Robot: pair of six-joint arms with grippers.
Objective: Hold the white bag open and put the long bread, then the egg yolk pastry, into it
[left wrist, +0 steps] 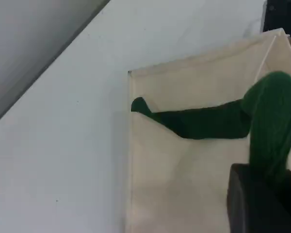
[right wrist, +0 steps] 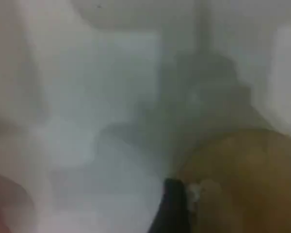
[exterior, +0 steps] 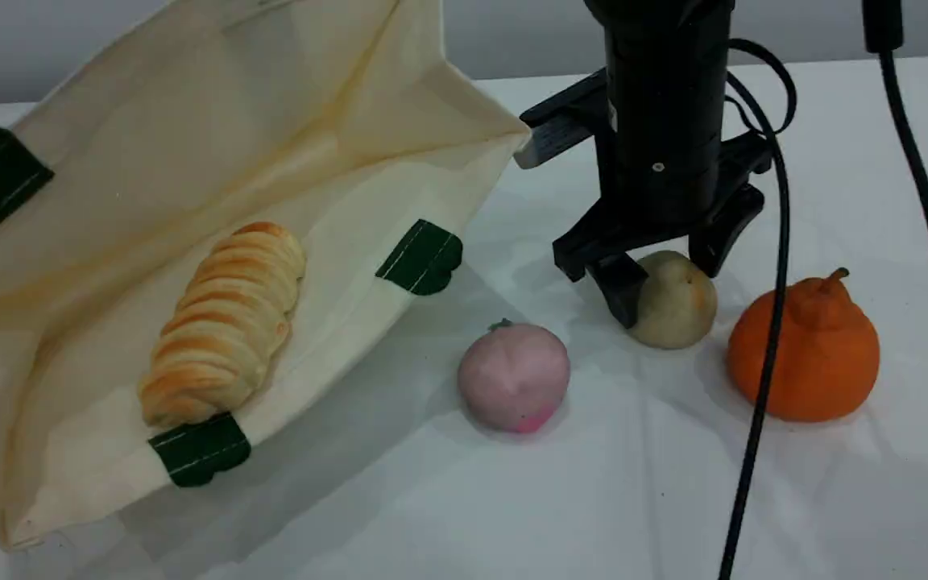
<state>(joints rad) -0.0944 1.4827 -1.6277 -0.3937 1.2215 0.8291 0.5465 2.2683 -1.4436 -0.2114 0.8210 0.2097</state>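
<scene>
— Where's the long bread (exterior: 224, 322)?
— Lying inside the white bag (exterior: 214, 137), on its lower panel, one end beside a dark green handle patch (exterior: 200, 449). The bag's mouth gapes toward the table's middle.
— And the left gripper (left wrist: 262, 194)?
— Clamped shut on the dark green strap handle (left wrist: 203, 124), seen from the left wrist camera.
— The right gripper (exterior: 665, 282)?
— Down at the egg yolk pastry (exterior: 673, 300), jaws spread wide with a finger on either side. The right wrist view is blurred, so I can't tell whether they touch it.
— What's nearby?
— A pink round ball (exterior: 514, 376) on the white tablecloth (exterior: 593, 499) toward the bag, an orange fruit (exterior: 814, 354) on the other side.
</scene>
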